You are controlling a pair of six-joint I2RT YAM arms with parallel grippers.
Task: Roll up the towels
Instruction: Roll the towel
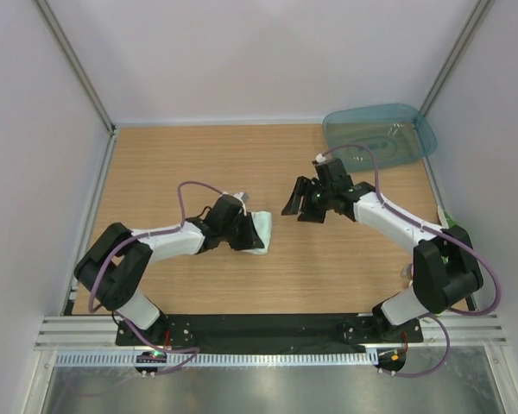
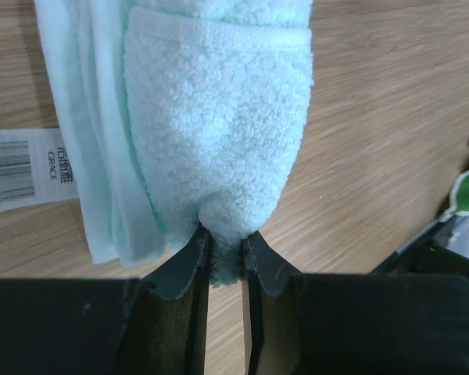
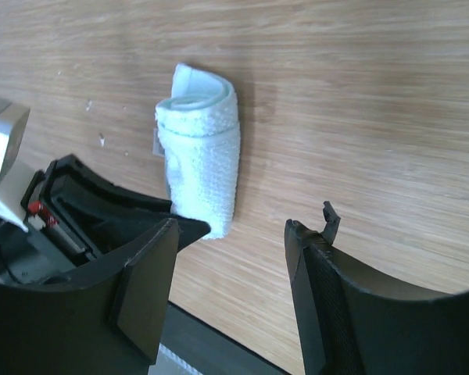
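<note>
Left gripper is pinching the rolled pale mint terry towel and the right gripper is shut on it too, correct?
Not quite: the left gripper pinches the rolled pale mint terry towel, but the right gripper is open and empty, as the right wrist view shows.

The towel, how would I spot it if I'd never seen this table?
Look at the wooden table and find the left gripper near its middle. Pinched there lies the towel, a small, fluffy, pale mint-white roll with a barcode tag. Unlike the teal tray in the far right corner, which is see-through plastic, it is soft cloth.
</note>
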